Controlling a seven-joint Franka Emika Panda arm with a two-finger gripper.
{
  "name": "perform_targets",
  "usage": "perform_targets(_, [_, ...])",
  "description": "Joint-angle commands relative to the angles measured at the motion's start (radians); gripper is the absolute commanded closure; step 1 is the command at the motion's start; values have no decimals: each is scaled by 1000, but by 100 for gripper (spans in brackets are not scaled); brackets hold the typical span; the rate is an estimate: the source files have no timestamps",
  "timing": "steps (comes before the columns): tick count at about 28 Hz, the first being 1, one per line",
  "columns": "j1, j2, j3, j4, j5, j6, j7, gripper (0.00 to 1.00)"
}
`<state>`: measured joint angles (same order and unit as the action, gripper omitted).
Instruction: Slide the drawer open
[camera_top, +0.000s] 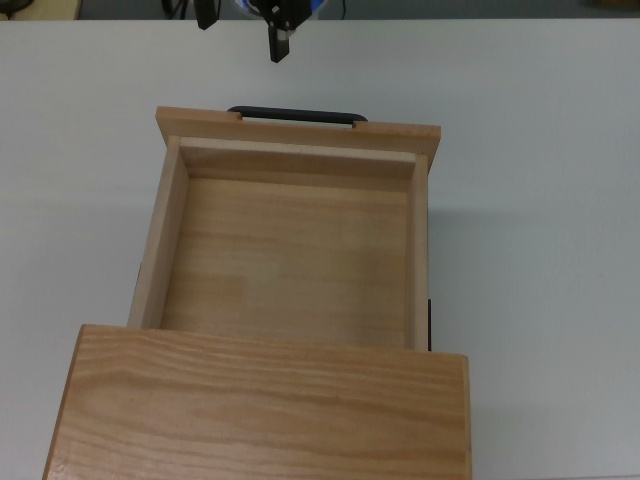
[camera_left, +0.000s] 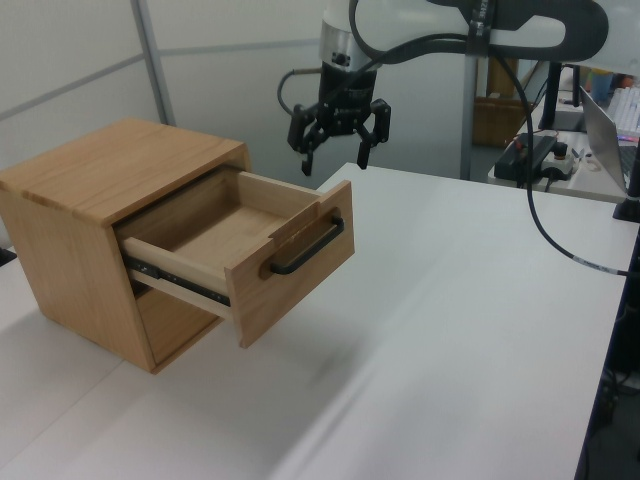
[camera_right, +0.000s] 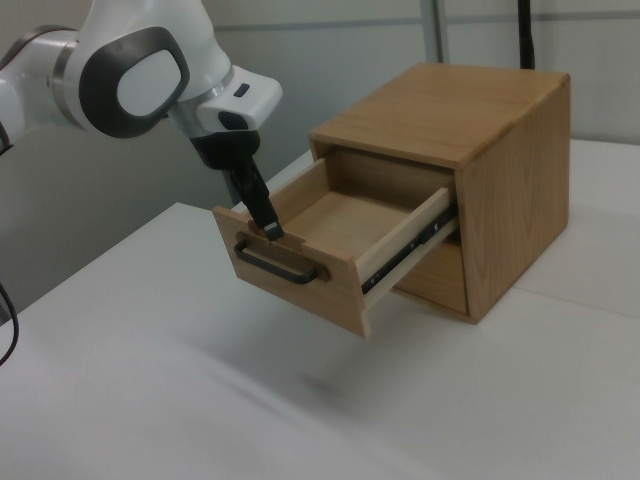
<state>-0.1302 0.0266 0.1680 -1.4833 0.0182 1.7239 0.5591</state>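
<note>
The drawer is a light pine tray standing pulled far out of the wooden cabinet, its inside bare. Its black bar handle runs along the front panel. In the left view the drawer juts out toward the left view's right, with the handle facing the table. My gripper hangs open above and beyond the front panel, touching nothing and holding nothing. In the top view the gripper is at the upper edge, past the handle. The right view has the gripper over the drawer.
The cabinet rests on a white table that stretches out in front of the drawer. A laptop and cables lie at the left view's far right. The arm's cable loops down over the table.
</note>
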Motion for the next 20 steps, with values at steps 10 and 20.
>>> perform_targets(10, [-5,-7,-2,-5,-10,-87,-543,0])
perform_targets(20, [0,4,4,-11,-115,-168,-746,0])
